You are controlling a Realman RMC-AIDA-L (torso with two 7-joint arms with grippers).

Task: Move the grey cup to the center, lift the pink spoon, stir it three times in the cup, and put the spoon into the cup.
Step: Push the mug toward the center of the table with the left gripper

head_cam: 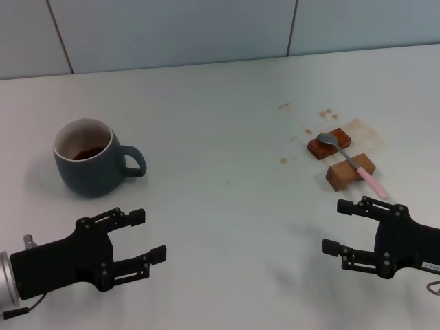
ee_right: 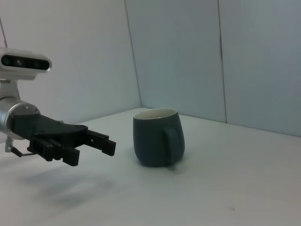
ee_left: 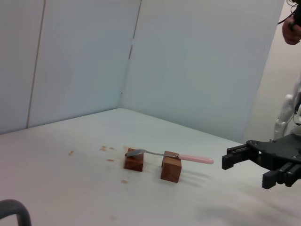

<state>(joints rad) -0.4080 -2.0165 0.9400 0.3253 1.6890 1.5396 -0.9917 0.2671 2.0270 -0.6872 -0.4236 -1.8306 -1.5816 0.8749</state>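
Observation:
The grey cup stands upright at the table's left, handle toward the middle, dark liquid inside; the right wrist view also shows the cup. My left gripper hovers open just in front of it, nothing between its fingers. The pink spoon lies across two brown wooden blocks at the right, metal bowl on the far block, pink handle toward me; the left wrist view shows the spoon too. My right gripper is open, near the spoon's handle end, holding nothing.
The two wooden blocks sit on the white table, with brown stains around them. A panelled wall runs along the table's far edge. The middle of the table is bare.

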